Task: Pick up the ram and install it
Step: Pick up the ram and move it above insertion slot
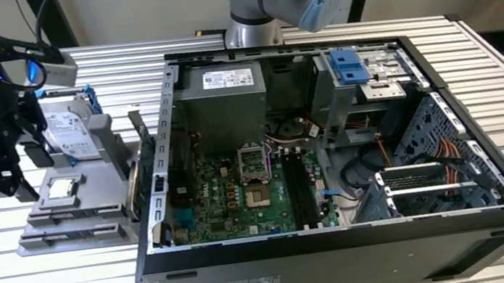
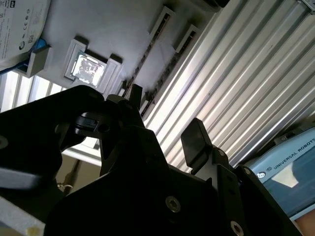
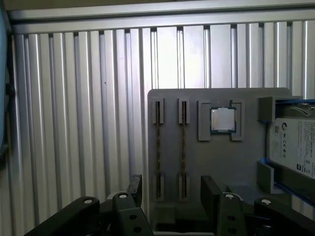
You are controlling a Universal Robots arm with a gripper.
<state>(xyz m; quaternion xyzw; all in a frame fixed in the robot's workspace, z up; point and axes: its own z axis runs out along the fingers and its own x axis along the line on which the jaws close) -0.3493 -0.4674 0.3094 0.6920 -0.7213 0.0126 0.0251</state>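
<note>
First wrist view: the gripper (image 3: 172, 183) was seen with its fingers (image 3: 210, 189) spread wide and nothing held between them. The same gap was shown in the second wrist view. A grey tray (image 3: 216, 167) was found beneath the gripper, with a CPU (image 3: 223, 120) seated in it. The ram (image 3: 183, 147) was stood on its edge in a slot just beside the CPU, on the side away from the hard drive (image 3: 295, 147). A second stick (image 3: 158, 147) was held in a parallel slot one place further from the CPU. It could not be told which of the two was meant to be taken. Both were seen edge-on as thin strips, their long axes parallel to each other and to the nearest side of the CPU. That axis was judged to run square to the line joining the two fingertips, so that the flat faces of the sticks were turned towards the finger pads. Both sticks were lined up within the open span of the fingers, the ram nearer the finger on the CPU's side. No contact with either stick was seen; the gripper was judged to be held apart from the tray.
</note>
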